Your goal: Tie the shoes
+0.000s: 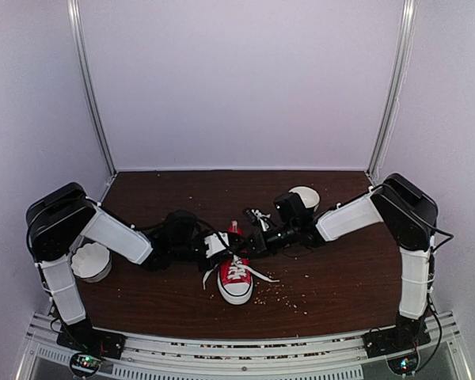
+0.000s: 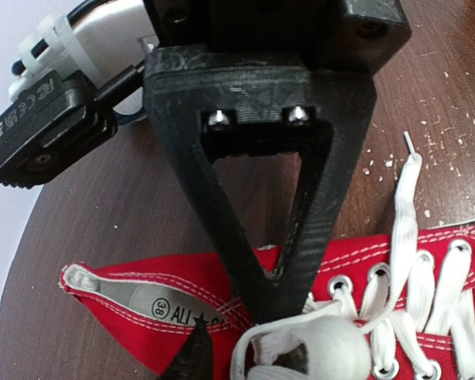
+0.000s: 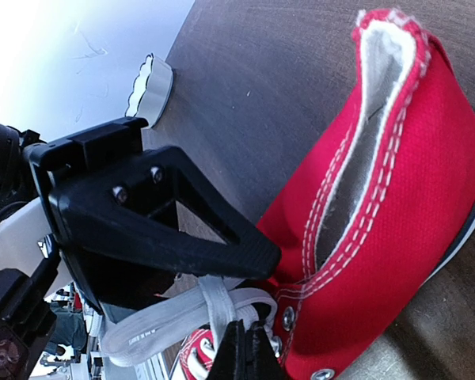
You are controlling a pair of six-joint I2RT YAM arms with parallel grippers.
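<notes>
The red sneaker (image 1: 236, 279) stands mid-table, white toe cap toward the near edge, with white lace ends splayed to both sides. My left gripper (image 1: 224, 245) hovers over the top of its laces. In the left wrist view its fingers (image 2: 236, 321) stand slightly apart over the tongue of the sneaker (image 2: 351, 252), beside a lace knot (image 2: 324, 340), and hold nothing that I can see. My right gripper (image 1: 253, 241) is at the shoe's opening. In the right wrist view it (image 3: 253, 293) is shut on a bundle of white laces (image 3: 214, 305) beside the red collar (image 3: 412, 198).
A white scalloped bowl (image 1: 91, 261) sits at the left by the left arm. A second white bowl (image 1: 307, 196) sits behind the right gripper. Crumbs (image 1: 285, 297) are scattered on the brown table to the right of the shoe. White walls enclose the table.
</notes>
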